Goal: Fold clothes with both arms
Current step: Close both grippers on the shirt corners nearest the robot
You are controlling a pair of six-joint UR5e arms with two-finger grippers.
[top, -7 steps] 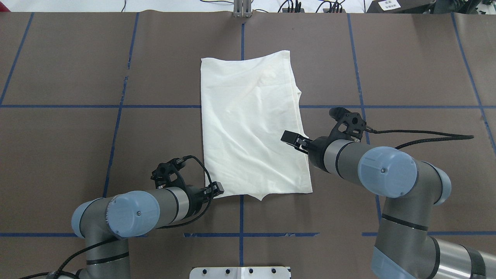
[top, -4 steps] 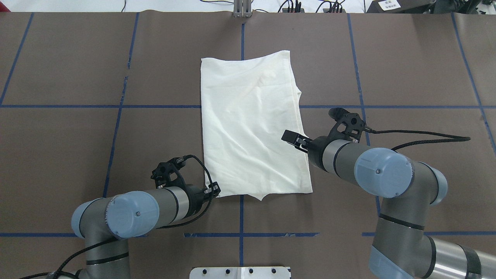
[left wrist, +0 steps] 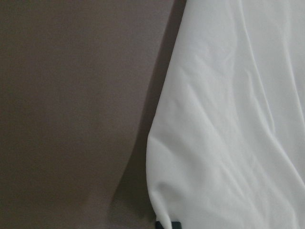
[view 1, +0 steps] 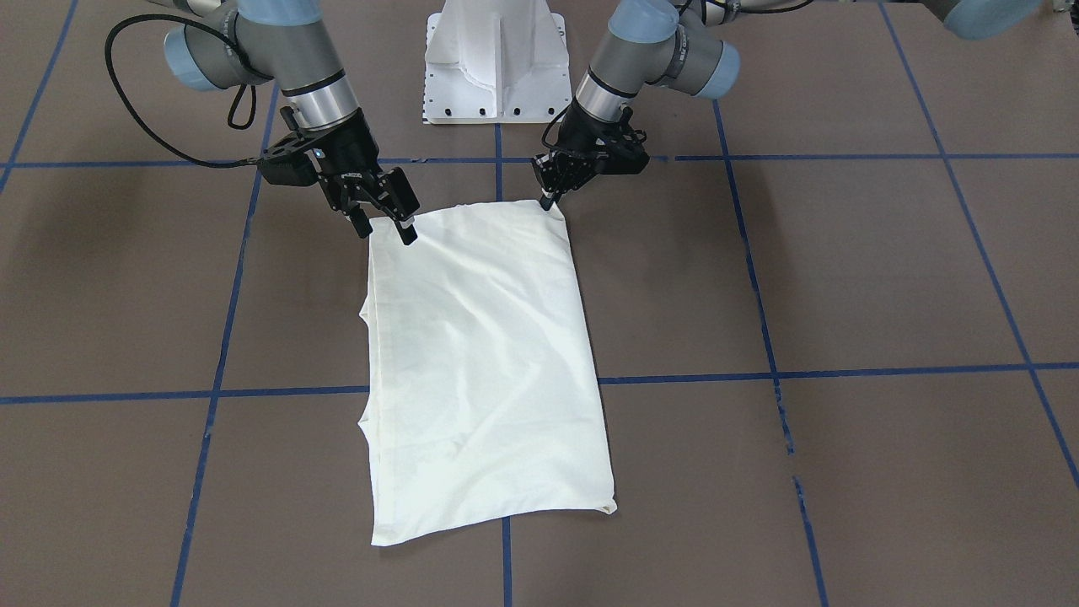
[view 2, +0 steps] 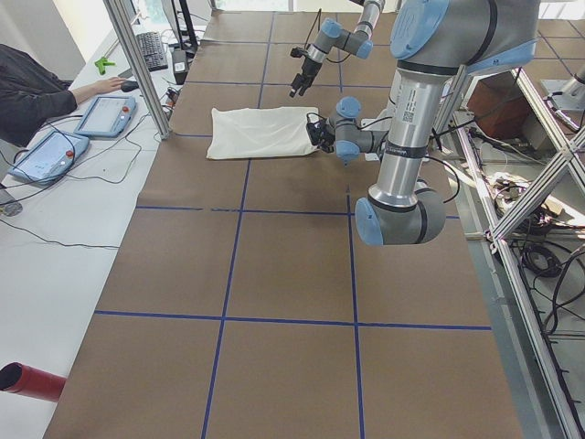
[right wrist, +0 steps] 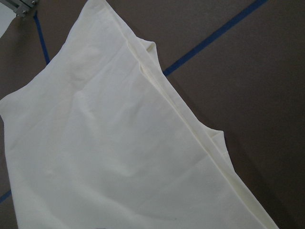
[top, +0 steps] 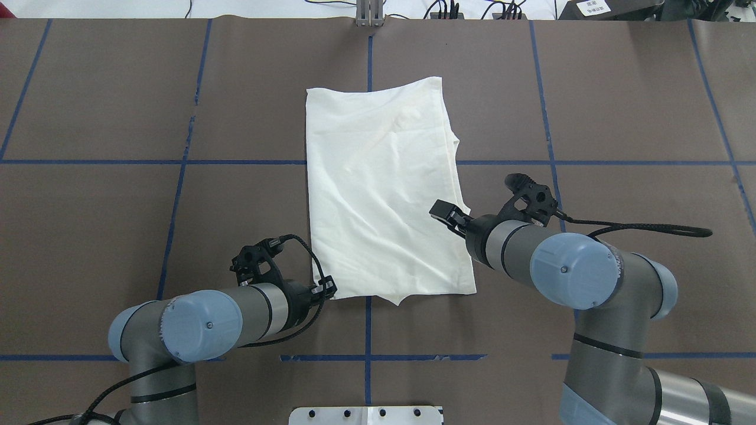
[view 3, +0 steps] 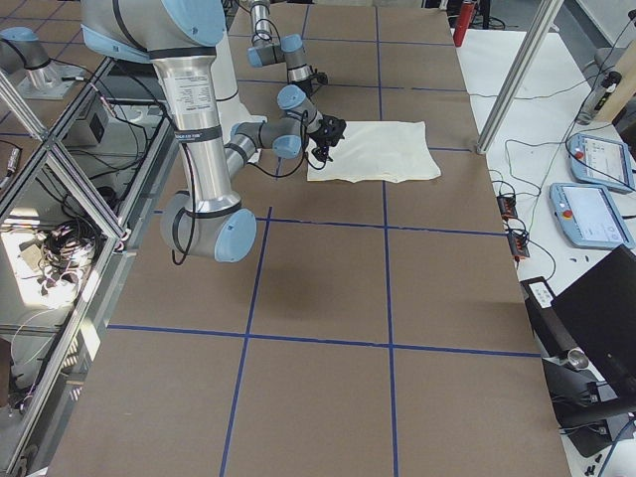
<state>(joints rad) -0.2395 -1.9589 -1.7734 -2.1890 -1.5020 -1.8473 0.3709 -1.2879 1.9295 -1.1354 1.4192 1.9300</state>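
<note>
**A:** Left gripper (view 1: 548,201)?
**B:** It's down at the near corner of the T-shirt (view 1: 485,362), closest to the base. Fingers are drawn narrow and the tip touches the cloth. It's actually pinching: the wrist view gives the cloth edge between the fingertips.
**A:** Why there?
**B:** Likely taking that corner to lift the near end for the next fold.
**A:** Right gripper (view 1: 388,233)?
**B:** Fingers are spread wide and hold nothing. It hangs over the other near corner, seemingly clear of the cloth, probably lining up the matching grab so both ends rise together.
**A:** Shirt?
**B:** Flat mid-table (view 1: 843,278), plain side up. It's already a long narrow rectangle running away from the robot, with layered edges along its right side.
</note>
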